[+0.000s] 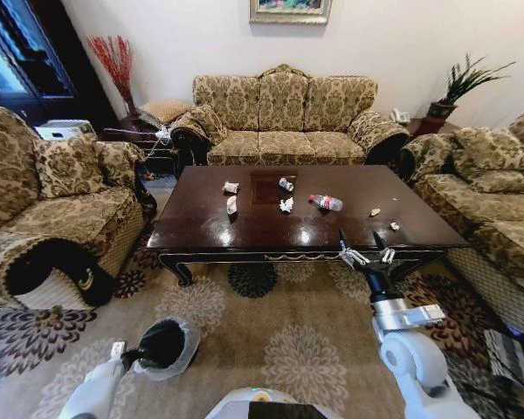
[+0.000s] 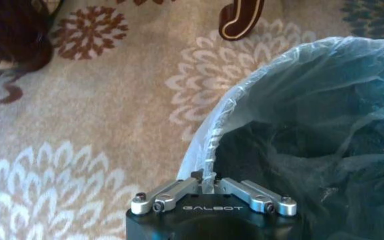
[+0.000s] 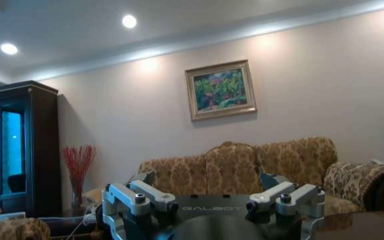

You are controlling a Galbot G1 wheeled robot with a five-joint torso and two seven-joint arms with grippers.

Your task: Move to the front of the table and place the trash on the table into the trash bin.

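Closest to you, low on your left, your left gripper (image 2: 209, 192) is clamped on the rim of the trash bin (image 1: 168, 346), pinching the translucent bag liner (image 2: 299, 100) folded over it. The bin hangs at the end of that arm above the floral carpet (image 1: 279, 323), just in front of the table's near left corner, with one carved table leg (image 2: 240, 19) visible past the bin.

Your right gripper (image 1: 363, 242) points forward at the near edge of the table (image 1: 244, 234), toward its right side, with its fingers spread wide apart and nothing between them.

On the glossy tabletop the trash lies scattered around the square inlay: a crumpled paper wad (image 1: 230, 187) and another pale wad (image 1: 231, 205) to the left, a small silver can (image 1: 286, 184), a white wad (image 1: 286, 205) below it, a clear bottle with a red label (image 1: 327, 202) lying on its side, and two tiny scraps (image 1: 375, 212) farther right.

Patterned sofas (image 1: 284, 118) surround the table on three sides.
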